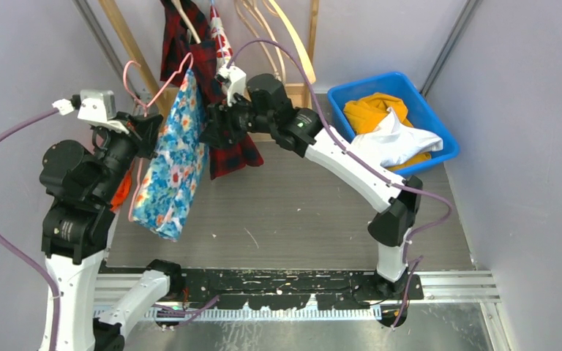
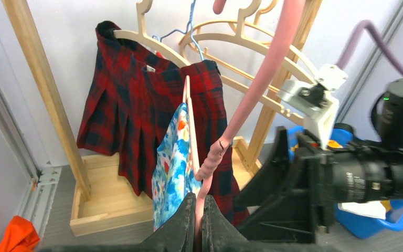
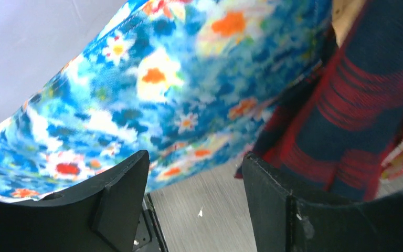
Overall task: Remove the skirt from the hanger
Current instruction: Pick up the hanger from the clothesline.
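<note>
The skirt [image 1: 172, 164] is blue with a flower print and hangs from a pink hanger [image 1: 167, 84] held up over the left side of the table. My left gripper [image 1: 146, 121] is shut on the hanger's lower stem, and the left wrist view shows the jaws [image 2: 199, 207] pinching the pink hanger [image 2: 252, 94] beside the skirt [image 2: 170, 168]. My right gripper [image 1: 208, 124] stands open at the skirt's right edge. In the right wrist view the skirt [image 3: 152, 84] hangs just beyond the open fingers [image 3: 197, 168], with its edge showing between the fingertips and table below it.
A red plaid skirt [image 1: 190, 51] hangs on a wooden hanger on the wooden rack [image 2: 42, 89] at the back, close behind the right gripper. A blue bin [image 1: 366, 82] with yellow and white clothes stands at the back right. An orange cloth [image 2: 18, 236] lies at the left.
</note>
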`<state>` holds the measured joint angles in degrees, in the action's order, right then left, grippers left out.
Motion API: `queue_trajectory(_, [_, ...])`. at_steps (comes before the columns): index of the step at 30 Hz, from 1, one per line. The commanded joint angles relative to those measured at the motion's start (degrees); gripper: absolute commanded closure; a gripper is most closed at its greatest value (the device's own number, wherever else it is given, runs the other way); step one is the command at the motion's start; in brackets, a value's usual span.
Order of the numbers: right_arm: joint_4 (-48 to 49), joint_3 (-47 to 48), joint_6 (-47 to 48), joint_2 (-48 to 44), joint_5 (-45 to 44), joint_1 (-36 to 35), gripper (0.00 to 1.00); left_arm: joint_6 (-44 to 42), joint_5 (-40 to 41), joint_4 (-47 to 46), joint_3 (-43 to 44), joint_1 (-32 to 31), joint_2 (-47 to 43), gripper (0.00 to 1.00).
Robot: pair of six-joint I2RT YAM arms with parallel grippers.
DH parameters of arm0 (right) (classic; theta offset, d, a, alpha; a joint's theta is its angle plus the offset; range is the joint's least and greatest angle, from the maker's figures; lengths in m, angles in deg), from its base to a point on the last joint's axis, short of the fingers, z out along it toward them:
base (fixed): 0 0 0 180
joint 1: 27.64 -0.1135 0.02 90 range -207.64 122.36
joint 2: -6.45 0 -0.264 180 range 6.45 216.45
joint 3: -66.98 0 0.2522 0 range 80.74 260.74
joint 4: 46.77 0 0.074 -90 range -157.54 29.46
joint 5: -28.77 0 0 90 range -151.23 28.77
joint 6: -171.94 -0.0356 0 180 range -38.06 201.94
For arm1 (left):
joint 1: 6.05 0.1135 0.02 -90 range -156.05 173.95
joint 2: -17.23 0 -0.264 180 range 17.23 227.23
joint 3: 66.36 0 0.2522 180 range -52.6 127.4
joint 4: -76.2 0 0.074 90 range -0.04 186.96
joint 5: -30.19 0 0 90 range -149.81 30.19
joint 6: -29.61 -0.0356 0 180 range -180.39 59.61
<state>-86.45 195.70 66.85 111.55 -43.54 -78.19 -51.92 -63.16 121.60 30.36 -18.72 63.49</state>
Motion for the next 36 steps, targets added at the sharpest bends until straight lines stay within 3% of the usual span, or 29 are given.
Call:
queue_trajectory(1, [3.97,7.73,-0.42,3.05,2.11,-1.54,0.28,0.17,-0.55,-1.50,4.27,-0.71,-1.66,1.00])
queue_trajectory(12, [6.49,13.76,1.39,8.84,2.23,-1.38,0.15,-0.67,0.59,1.21,6.45,-0.92,-1.29,1.00])
queue_trajectory(15, [6.78,14.18,2.32,9.57,2.49,-1.27,0.01,-1.16,0.93,2.40,7.18,-1.24,-1.13,1.00])
queue_trajectory(20, [12.85,14.68,-2.83,13.23,8.87,-1.22,0.01,-1.26,1.17,4.12,7.77,-1.55,-0.93,1.00])
queue_trajectory(22, [17.07,14.65,-6.79,14.84,13.41,-1.23,0.08,-1.26,1.07,4.58,8.08,-1.64,-0.83,1.00])
queue_trajectory(24, [22.17,13.15,-12.11,15.57,16.74,-1.27,0.22,-1.26,1.30,4.81,8.18,-1.64,-0.78,1.00])
queue_trajectory(30, [26.42,9.71,-16.69,14.80,19.81,-0.48,0.97,-1.53,1.97,5.64,8.06,-1.60,-0.52,1.00])
queue_trajectory(36, [23.54,8.43,-17.17,10.51,18.46,2.74,0.99,-2.53,2.94,5.89,7.53,-1.63,-0.09,1.00])
